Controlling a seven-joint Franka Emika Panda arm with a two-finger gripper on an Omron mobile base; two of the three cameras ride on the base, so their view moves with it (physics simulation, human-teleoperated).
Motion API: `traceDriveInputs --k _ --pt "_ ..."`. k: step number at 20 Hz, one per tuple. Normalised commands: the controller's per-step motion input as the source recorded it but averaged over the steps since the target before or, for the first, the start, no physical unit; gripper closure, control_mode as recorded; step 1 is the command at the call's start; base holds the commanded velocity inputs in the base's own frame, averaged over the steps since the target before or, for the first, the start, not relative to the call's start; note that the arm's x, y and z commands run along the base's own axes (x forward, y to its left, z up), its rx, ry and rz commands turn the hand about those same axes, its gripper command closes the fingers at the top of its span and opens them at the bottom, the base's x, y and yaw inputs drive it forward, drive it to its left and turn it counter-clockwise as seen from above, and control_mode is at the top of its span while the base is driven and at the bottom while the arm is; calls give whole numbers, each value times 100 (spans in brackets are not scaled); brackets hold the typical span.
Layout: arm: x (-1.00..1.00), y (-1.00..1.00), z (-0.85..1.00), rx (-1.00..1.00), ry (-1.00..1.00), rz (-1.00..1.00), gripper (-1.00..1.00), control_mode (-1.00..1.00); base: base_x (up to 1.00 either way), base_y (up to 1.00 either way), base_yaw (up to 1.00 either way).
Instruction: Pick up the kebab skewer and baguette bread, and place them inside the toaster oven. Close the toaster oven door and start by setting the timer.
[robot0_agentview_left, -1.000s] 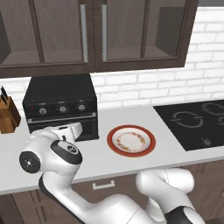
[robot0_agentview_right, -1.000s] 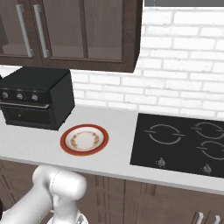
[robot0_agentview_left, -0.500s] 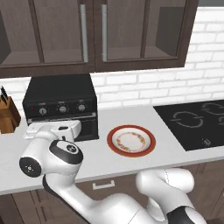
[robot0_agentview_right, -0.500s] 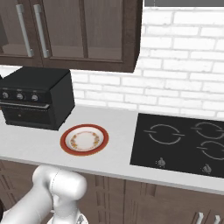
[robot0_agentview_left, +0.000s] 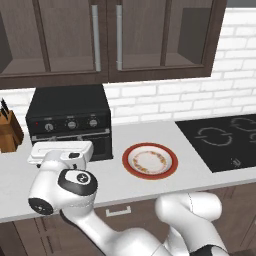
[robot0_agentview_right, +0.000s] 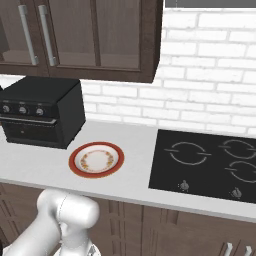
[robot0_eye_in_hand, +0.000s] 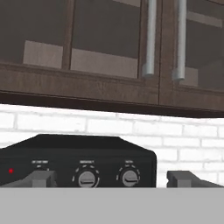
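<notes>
Arm has swung lower and slightly rightward across the last second, its white hand now level in front of the boxy black toaster oven (robot0_agentview_left: 70, 122) with three silver-ringed knobs; the oven sits at 9 o'clock of the red-rimmed round plate (robot0_agentview_left: 150, 160), whose face is bare, with skewer and loaf not visible, and the black drop-down oven door (robot0_agentview_left: 75, 142) stands upright and shut. In the hand view the gripper (robot0_eye_in_hand: 114, 179) faces the knob row, dark tips set wide apart with nothing between them. Judgement: food likely inside already, door step done, timer knob remains to be turned
</notes>
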Motion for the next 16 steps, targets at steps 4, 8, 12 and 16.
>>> traceDriveInputs --k 4,8,12,16 --pt "0 0 0 0 -2 0 -100 -100 0 0 0" --pt "0 0 0 0 -8 0 -100 -100 0 0 0" --pt "0 0 0 0 -8 2 -100 -100 0 0 0" --pt "19 0 0 0 -2 1 -100 -100 0 0 0"
